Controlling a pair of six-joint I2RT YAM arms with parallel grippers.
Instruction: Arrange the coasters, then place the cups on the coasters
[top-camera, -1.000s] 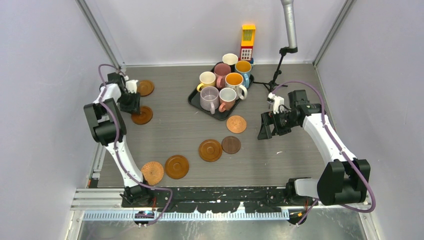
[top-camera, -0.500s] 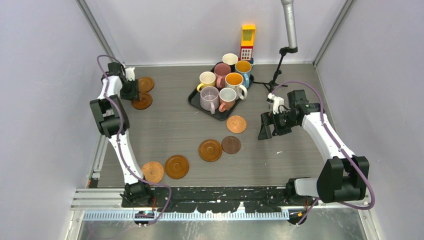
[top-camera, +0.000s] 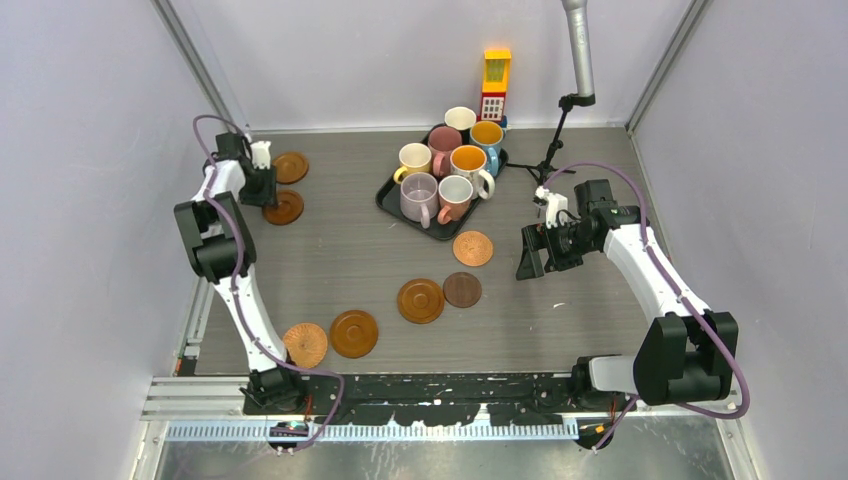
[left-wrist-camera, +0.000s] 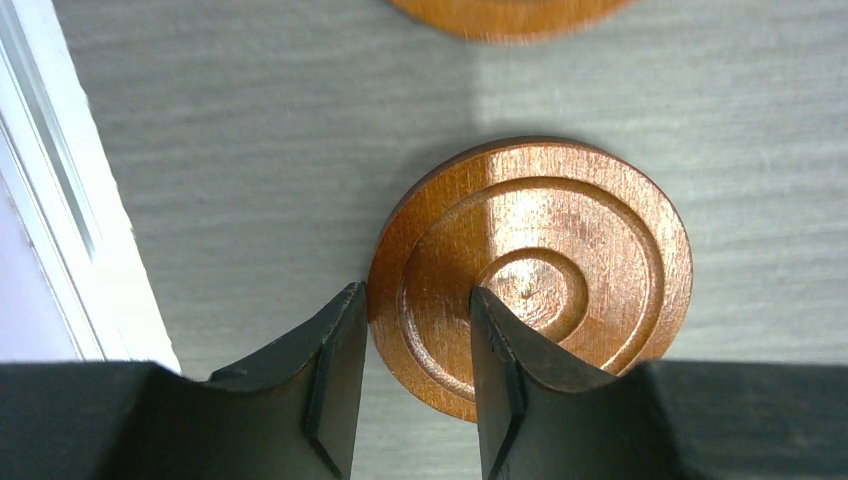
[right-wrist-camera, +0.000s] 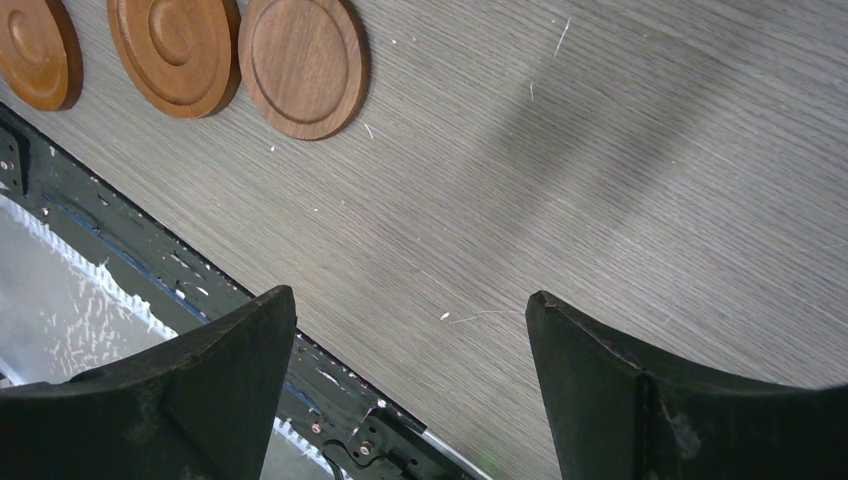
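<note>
My left gripper (top-camera: 265, 190) is at the far left back of the table. Its jaws are closed across the raised rim of a ringed orange-brown coaster (top-camera: 286, 208) lying flat. In the left wrist view one finger (left-wrist-camera: 335, 350) sits outside the coaster (left-wrist-camera: 560, 260) edge and the other rests on its face. Another coaster (top-camera: 291, 167) lies just behind it. Several more coasters (top-camera: 421, 300) are spread over the middle and front. Several cups (top-camera: 420, 197) stand packed on a black tray (top-camera: 388, 198). My right gripper (top-camera: 530, 258) hovers open over bare table, right of a coaster (top-camera: 473, 248).
A yellow-red toy block tower (top-camera: 495, 82) stands behind the tray. A thin black stand (top-camera: 560, 140) rises at the back right. The white wall rail (left-wrist-camera: 60, 200) runs close by my left gripper. Grey walls enclose the table.
My left gripper has moved toward the back of the table, taking the ringed coaster with it up beside the rear coaster. The right arm has stayed still.
</note>
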